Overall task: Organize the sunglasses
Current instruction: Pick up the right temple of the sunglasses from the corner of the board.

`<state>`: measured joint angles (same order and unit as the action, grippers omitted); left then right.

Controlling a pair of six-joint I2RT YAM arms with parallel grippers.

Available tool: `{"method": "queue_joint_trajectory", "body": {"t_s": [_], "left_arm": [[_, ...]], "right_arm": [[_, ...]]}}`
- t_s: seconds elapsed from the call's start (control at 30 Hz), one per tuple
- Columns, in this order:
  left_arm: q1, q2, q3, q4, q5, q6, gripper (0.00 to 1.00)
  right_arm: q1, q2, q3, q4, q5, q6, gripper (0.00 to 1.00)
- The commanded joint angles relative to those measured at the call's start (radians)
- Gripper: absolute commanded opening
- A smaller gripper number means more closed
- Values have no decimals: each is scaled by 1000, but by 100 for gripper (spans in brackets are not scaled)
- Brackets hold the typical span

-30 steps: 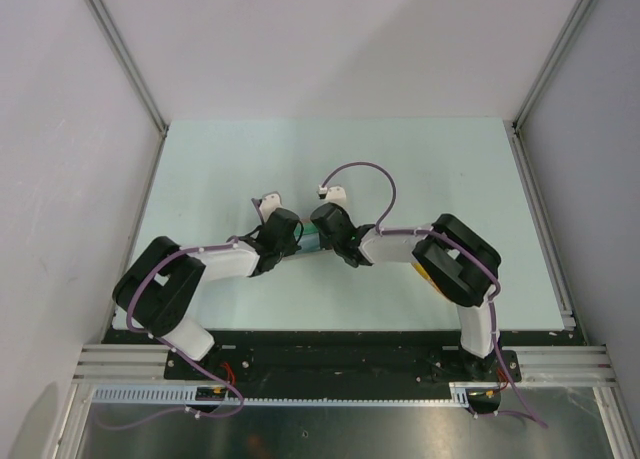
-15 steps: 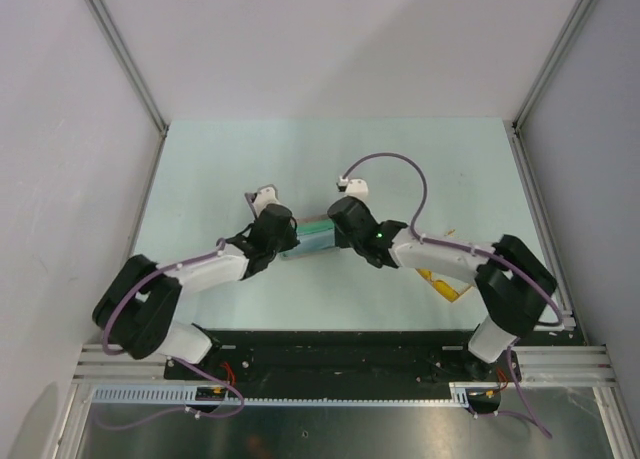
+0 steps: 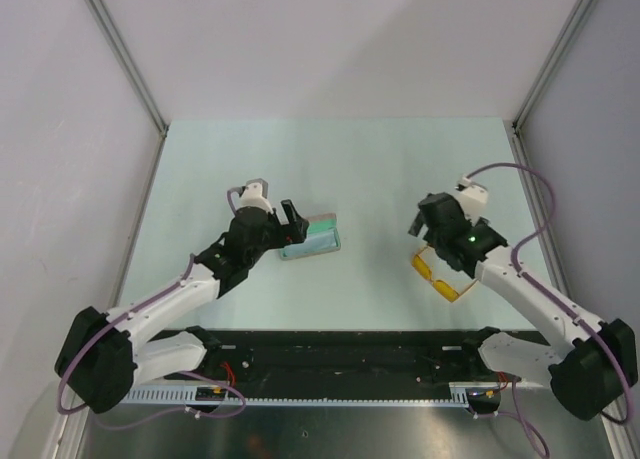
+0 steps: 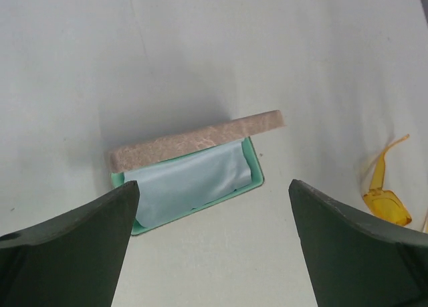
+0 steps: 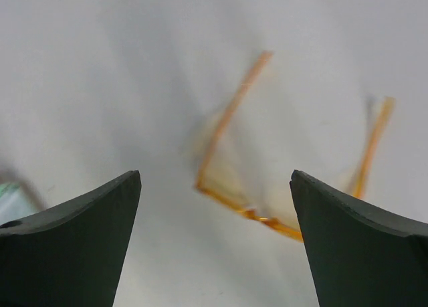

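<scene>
One pair of sunglasses (image 3: pixel 437 276) is lying on table (image 3: pixel 400 159), right of centre, near front edge, temple arms unfolded. Right gripper (image 3: pixel 424 222) is hovering just beyond sunglasses, fingers spread wide, gripping nothing; in right wrist view frame is showing in gap between fingers. Open case (image 3: pixel 310 237) is lying well apart to left, lid raised, pale blue cloth (image 4: pixel 190 183) resting inside. Left gripper (image 3: pixel 291 222) is hovering at case's left end, fingers likewise spread, empty. Bare table is showing between case and sunglasses and across far half.
</scene>
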<state>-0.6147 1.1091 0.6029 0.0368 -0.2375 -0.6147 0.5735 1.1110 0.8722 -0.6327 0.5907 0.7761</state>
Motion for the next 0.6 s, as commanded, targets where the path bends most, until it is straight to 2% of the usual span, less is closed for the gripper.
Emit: {"method": "queue_joint_trajectory", "body": {"t_s": [0.0,0.13,0.2,0.47,0.5,0.53,0.57], "left_arm": [[3,-51,21,3,66,64,100],[3,-37,54,3,112,61,100],[3,-28,61,5,121,56,100],[3,17,75,5,138,53,100],[3,18,75,5,138,53,100],[3,18,75,5,138,53,100],[3,15,77,5,138,55,100]], "right_arm": [[-138,-28,-62,-220,31,139,100],[-303,-31,-110,-326,-37,293,94],[-333,-42,-125,-383,-32,377,93],[-412,-50,-157,-366,-90,413,89],[-416,-48,-165,-354,-103,407,86],[-417,-42,-179,-340,-126,401,73],[-419,-40,-185,-316,-135,397,67]]}}
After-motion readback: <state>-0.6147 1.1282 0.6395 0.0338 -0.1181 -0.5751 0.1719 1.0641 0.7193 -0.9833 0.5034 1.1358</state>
